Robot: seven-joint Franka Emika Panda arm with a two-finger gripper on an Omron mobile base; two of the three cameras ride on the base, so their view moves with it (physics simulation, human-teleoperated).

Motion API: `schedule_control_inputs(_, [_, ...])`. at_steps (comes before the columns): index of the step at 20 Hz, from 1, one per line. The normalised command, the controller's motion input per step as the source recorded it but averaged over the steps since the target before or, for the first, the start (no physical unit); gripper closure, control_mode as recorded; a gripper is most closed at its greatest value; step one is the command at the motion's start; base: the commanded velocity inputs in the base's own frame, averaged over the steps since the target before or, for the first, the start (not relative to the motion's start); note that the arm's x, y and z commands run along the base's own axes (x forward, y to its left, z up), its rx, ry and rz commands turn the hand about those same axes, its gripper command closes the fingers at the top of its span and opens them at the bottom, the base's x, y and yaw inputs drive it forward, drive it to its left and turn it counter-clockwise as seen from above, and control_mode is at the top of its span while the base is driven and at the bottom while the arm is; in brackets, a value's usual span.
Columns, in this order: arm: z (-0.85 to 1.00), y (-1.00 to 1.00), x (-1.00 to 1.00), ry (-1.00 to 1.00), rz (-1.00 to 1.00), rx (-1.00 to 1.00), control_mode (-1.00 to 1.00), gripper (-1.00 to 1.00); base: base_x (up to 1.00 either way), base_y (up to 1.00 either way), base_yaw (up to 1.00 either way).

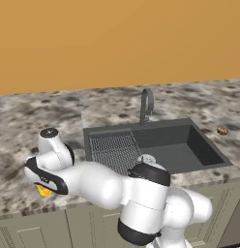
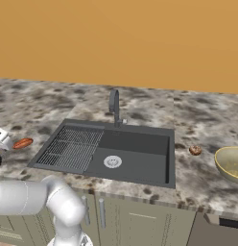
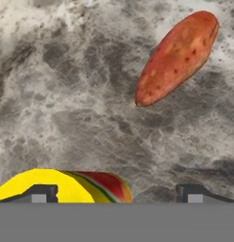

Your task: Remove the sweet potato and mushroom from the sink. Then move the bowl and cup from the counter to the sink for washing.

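Your two-finger gripper [image 3: 116, 193] has its dark finger tips spread wide with part of the yellow cup between them, poised over the mottled grey-brown stone counter [image 3: 67, 108]. At the left tip sits the small bright yellow cylindrical cup [image 3: 67, 186] with its red-orange side mark; you cannot tell whether the tip touches it. Beyond the tips, apart from the cup, the elongated orange-red sweet potato [image 3: 178, 56] lies on the counter, on the left of the dark grey rectangular sink [image 2: 135, 158] in the right base view. The basin holds its ribbed drainer grid and round silver drain, with the grey arched faucet [image 1: 146, 104] behind. On the counter right of the sink you have the tiny speckled brown mushroom [image 2: 195, 150], and near it, further right, the wide shallow tan-gold bowl [image 2: 231, 163].
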Motion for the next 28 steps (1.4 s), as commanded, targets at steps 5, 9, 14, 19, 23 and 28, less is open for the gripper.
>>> schedule_control_inputs(5, [-0.13, 0.0, 0.0, 0.05, -0.02, 0.0, -1.0, -1.0, 0.0, 0.0, 0.0])
schedule_control_inputs(9, [-0.19, 0.0, -0.12, 0.09, -0.01, -0.01, -1.0, 1.0, 0.0, 0.0, 0.0])
schedule_control_inputs(14, [-0.18, 0.0, -0.16, 0.06, -0.01, 0.0, -1.0, 1.0, 0.0, 0.0, 0.0])
schedule_control_inputs(19, [-0.14, -0.05, -0.15, 0.04, -0.02, 0.0, -1.0, 1.0, 0.0, 0.0, 0.0])
schedule_control_inputs(23, [0.03, -0.16, -0.22, 0.0, -0.04, 0.0, -1.0, 1.0, 0.0, 0.0, 0.0])
schedule_control_inputs(28, [0.12, -0.27, -0.12, 0.0, -0.06, 0.0, -1.0, 1.0, 0.0, 0.0, 0.0])
